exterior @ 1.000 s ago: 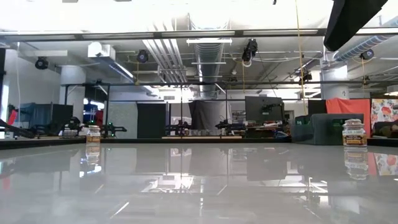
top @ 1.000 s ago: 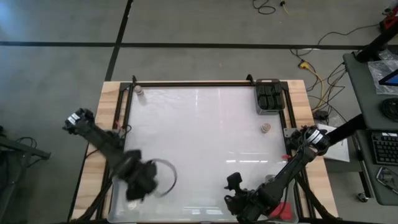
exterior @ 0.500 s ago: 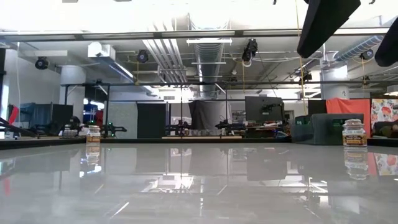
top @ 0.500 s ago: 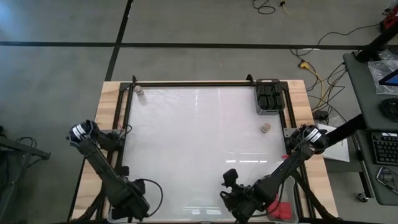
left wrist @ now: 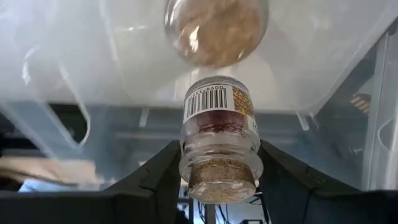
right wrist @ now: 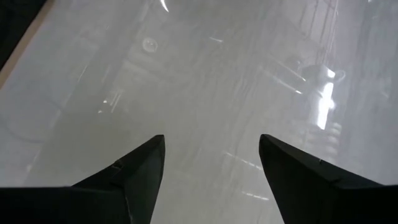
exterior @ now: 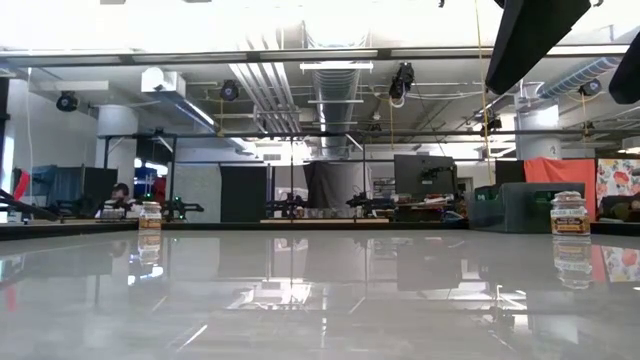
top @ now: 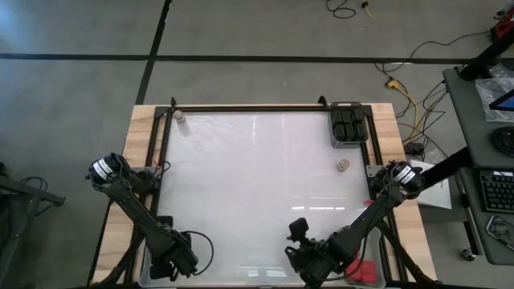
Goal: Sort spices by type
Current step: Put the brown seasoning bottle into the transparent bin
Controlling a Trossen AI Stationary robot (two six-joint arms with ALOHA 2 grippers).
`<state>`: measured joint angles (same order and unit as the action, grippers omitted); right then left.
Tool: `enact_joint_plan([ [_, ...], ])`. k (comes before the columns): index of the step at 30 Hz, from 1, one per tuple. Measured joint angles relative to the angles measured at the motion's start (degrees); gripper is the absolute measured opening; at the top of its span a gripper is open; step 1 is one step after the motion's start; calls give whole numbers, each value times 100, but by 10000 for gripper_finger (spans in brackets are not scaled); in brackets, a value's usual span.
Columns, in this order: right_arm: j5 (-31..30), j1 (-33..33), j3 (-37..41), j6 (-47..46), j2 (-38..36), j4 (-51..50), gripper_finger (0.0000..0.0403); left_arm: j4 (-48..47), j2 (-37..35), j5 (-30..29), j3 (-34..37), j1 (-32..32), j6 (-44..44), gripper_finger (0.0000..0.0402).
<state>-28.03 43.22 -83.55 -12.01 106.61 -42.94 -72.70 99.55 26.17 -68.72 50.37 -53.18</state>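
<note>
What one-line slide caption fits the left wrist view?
Left claw holds a cork-stoppered spice jar over a clear plastic bin with another jar inside.

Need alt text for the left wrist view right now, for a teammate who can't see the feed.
The left gripper is shut on a small glass spice jar with a cork-coloured lid and a barcode label, held over a clear plastic bin. Another round tan-lidded jar already lies in the bin just beyond it.
</note>
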Motion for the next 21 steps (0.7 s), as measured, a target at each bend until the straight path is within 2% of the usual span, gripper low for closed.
enact_joint_plan([
  [5, 1, 0, 0, -42, 0, 2, 263, 526, -2, -30, 271, -2, 56, 162],
  [14, 2, 0, 0, -92, 0, 2, 272, 672, -4, -195, 447, -13, 59, 162],
  [21, 2, 0, 0, -105, 0, 4, 260, 688, -4, -460, 456, -17, 62, 165],
])
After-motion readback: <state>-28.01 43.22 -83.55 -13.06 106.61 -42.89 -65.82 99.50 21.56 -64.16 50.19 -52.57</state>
